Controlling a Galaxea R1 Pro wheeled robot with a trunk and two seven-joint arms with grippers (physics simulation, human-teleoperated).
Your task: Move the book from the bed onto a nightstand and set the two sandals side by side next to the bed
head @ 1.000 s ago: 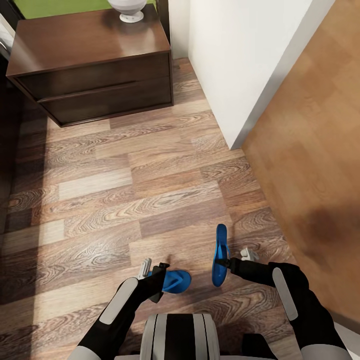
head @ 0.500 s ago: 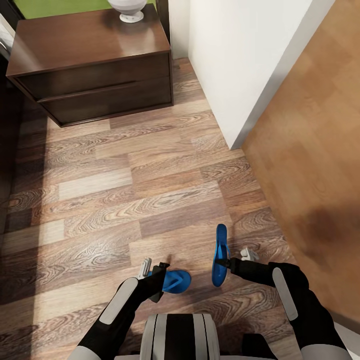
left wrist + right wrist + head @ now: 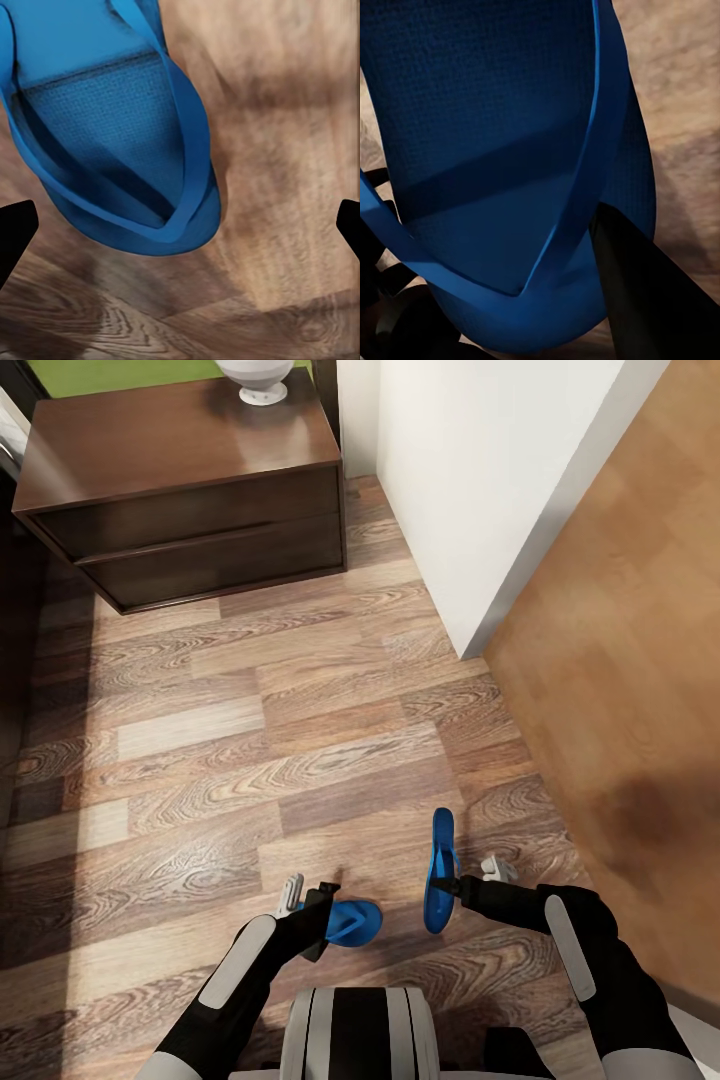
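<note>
Two bright blue sandals are low in the head view, over the plank floor. The left sandal (image 3: pixel 352 921) lies flat, strap up, and my left gripper (image 3: pixel 318 913) hangs over its toe end. In the left wrist view the sandal's toe (image 3: pixel 127 142) lies between the two black fingertips (image 3: pixel 15 225), which stand far apart: the gripper is open. The right sandal (image 3: pixel 438 868) stands on its edge with my right gripper (image 3: pixel 455 885) shut on it. A black finger (image 3: pixel 652 300) presses against its sole (image 3: pixel 495 112). The nightstand (image 3: pixel 190 490) stands at the far left. The book is out of view.
A white rounded object (image 3: pixel 255 378) sits on the nightstand's top. A white wall corner (image 3: pixel 470 490) juts in at the right, beside a lighter orange-brown wood surface (image 3: pixel 620 690). A dark brown edge (image 3: pixel 10 660) runs along the far left.
</note>
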